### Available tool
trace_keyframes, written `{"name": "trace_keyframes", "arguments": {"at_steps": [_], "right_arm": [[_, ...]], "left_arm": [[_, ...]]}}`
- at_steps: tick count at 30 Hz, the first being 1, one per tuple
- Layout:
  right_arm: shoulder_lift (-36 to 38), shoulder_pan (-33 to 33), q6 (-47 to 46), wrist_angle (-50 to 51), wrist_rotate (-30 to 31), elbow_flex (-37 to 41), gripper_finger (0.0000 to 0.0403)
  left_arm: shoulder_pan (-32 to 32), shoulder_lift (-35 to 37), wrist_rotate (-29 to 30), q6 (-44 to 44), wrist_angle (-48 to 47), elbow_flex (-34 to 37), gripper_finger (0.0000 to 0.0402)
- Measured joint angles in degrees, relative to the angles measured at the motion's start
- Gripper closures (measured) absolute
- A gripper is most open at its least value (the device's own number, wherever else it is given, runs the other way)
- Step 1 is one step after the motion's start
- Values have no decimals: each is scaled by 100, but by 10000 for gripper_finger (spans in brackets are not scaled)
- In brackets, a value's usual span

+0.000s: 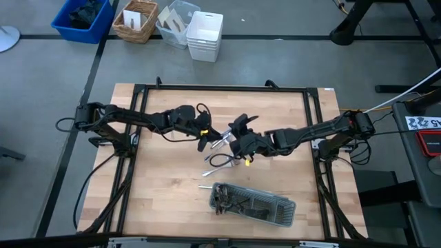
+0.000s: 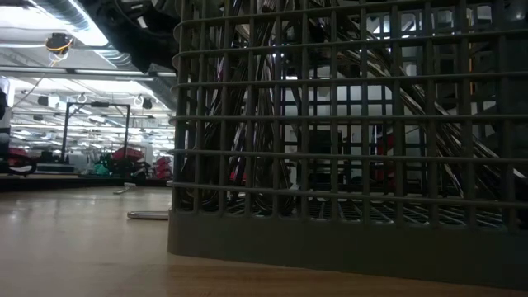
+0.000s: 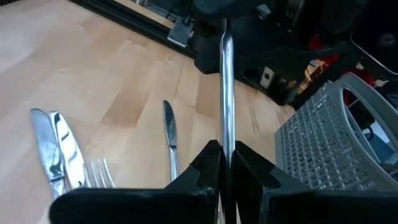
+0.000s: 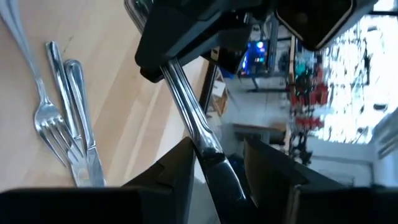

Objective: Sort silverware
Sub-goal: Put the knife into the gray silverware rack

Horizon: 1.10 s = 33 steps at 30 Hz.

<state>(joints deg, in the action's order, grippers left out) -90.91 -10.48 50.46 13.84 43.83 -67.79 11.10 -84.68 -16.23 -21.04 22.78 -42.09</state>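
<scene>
Nearest me, on my table (image 1: pixel 158 207): grey mesh tray (image 1: pixel 252 202), already holding some silverware. Beyond it, loose silverware (image 1: pixel 215 164) on the wood, between tray and arms. Mid-table, over that pile: my left gripper (image 3: pixel 225 163), clamped narrow on a knife (image 3: pixel 226 81), its handle running straight out from the fingertips. My right gripper (image 4: pixel 217 163) meets it from the opposite side, fingers standing apart around the same knife, one finger (image 4: pixel 177 168) beside the blade, not pinching.
</scene>
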Motion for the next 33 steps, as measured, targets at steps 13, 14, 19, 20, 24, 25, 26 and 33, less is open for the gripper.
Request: {"name": "trace_keyframes", "arguments": {"at_steps": [13, 14, 19, 20, 24, 25, 26, 33], "right_arm": [[136, -11, -917, 187, 702, -17, 265], [190, -11, -971, 242, 694, -17, 265], [483, -9, -1414, 466, 646, -13, 265], [580, -9, -1534, 546, 637, -13, 265], [967, -9, -2253, 1067, 609, -13, 265], [1078, -4, -2480, 1250, 611, -10, 265], [1185, -4, -2686, 1369, 611, -7, 265], [1910, 0, -4250, 2139, 260, -7, 265]], "left_arm": [[339, -28, 132, 26, -71, 22, 385], [347, -33, 145, 26, -73, 24, 385], [399, -17, 101, 31, -168, 20, 385], [408, -20, 99, 31, -181, 22, 385], [473, -17, 111, 50, -120, 20, 385], [485, -17, 121, 91, -118, 20, 385], [489, -17, 121, 187, -101, 20, 385], [417, -17, 112, 911, 80, 20, 385]]}}
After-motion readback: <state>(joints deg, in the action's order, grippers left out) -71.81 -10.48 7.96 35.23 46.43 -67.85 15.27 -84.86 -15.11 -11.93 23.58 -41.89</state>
